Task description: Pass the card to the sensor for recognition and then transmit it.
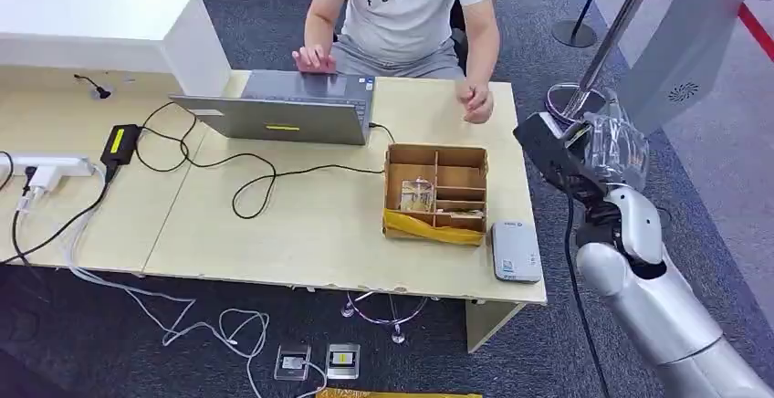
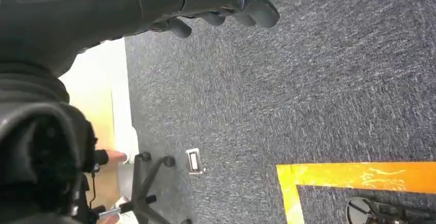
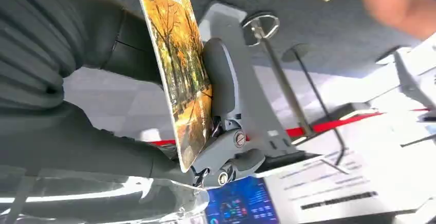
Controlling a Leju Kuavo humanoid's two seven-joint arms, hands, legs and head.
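The card point(image 3: 180, 75) runs past the right wrist view's edge, its print too small to read; the person point(image 1: 402, 5) is cut off above the shoulders; the right hand point(image 1: 598, 147) sits blurred behind clear plastic.

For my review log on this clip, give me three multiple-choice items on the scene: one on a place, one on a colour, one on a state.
1. Where does the grey card reader lie?
A. on the laptop
B. on the desk, beside the cardboard box
C. on the floor

2. What colours fill the picture on the card?
A. blue and white
B. plain black
C. yellow and orange, autumn trees

3. What is the right hand doing?
A. holding the card
B. hanging with nothing in it
C. pressing on the laptop

Answers:
1 B: in the head view the reader sits at the desk's near corner, next to the cardboard box.
2 C: the right wrist view shows golden trees on the card's face.
3 A: the card stands pinched between the thumb and fingers.
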